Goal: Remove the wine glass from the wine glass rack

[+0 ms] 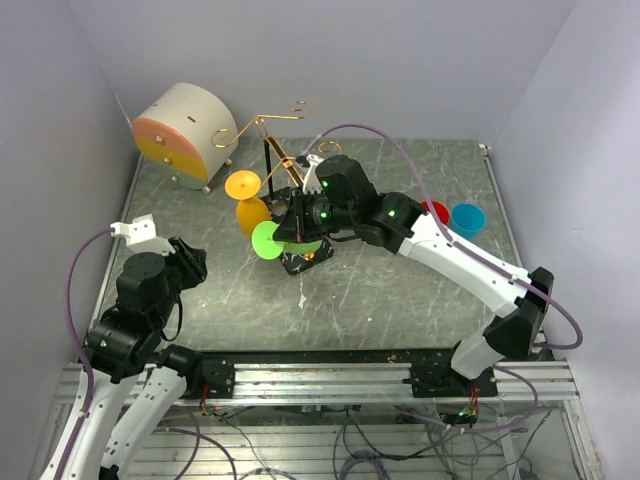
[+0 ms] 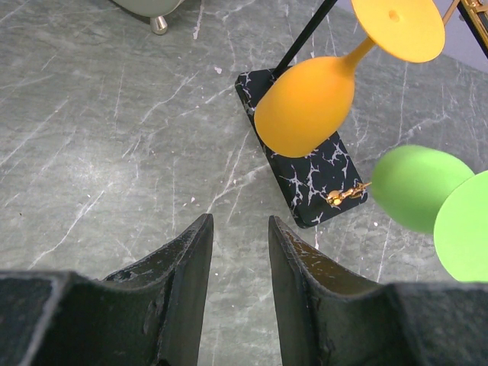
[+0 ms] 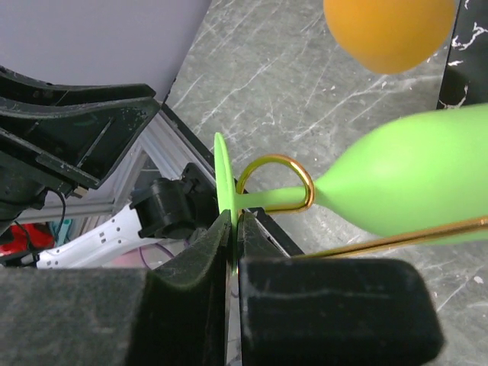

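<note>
Marbled tabletop (image 1: 400, 300) holds the wine glass rack (image 2: 313, 187), whose green wine glass (image 3: 404, 179) the right gripper (image 3: 233, 229) pinches by its foot, apparently to slide it off, while the left gripper (image 2: 238, 225) gapes idle.

Matt plastic wine glass (image 3: 396, 179), shiny gold-wire rack (image 3: 274, 158) w/ marble base (image 2: 305, 171).

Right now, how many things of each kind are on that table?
2 wine glasses: orange glass, green glass
1 wire rack
1 round drawer box
2 small cups: red cup, blue cup
Total: 6
</note>
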Motion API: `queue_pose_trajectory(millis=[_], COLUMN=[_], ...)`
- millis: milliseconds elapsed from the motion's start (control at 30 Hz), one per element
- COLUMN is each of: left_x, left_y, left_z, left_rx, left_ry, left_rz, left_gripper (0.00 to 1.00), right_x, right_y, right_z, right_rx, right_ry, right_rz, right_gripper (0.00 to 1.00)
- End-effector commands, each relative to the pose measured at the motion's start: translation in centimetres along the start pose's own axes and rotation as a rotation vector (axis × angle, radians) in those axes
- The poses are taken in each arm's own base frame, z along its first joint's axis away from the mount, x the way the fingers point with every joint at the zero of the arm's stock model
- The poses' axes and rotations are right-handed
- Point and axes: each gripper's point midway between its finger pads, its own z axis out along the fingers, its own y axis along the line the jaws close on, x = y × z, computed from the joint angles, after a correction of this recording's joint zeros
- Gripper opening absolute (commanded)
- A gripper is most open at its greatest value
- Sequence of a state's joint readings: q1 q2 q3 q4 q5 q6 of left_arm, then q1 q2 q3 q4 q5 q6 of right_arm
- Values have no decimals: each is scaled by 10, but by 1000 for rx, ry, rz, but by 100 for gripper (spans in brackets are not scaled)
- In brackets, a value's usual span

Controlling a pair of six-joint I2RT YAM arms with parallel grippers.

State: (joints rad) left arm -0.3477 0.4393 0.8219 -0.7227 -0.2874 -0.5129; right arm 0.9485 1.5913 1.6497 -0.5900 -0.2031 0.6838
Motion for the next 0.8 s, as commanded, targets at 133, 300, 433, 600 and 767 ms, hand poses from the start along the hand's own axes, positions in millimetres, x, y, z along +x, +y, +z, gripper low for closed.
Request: queue_pose_trajectory(millis=[133, 300, 433, 600, 767], left_x=[-7, -7, -6, -7, -7], left_y=[-1, -1, -1, 0, 0], left_z=[1, 2, 2, 1, 1], left_rx=[0, 0, -5, -5, -4], left_ry=[-31, -28, -24, -29, -29], left_rz=[-7, -6, -6, -9, -9], left_gripper=[46, 46, 46, 46, 46], right_x=[-13, -15, -25, -54, -83], right_y=[8, -1, -13, -20, -12], right_z=[-34, -41, -39, -37, -36], right_rx=[-19, -7, 3, -12, -96], right_ry=[-103, -125, -152, -224, -278], right_rz=[16, 35, 46, 42, 62], right_gripper=[1, 1, 0, 0, 0])
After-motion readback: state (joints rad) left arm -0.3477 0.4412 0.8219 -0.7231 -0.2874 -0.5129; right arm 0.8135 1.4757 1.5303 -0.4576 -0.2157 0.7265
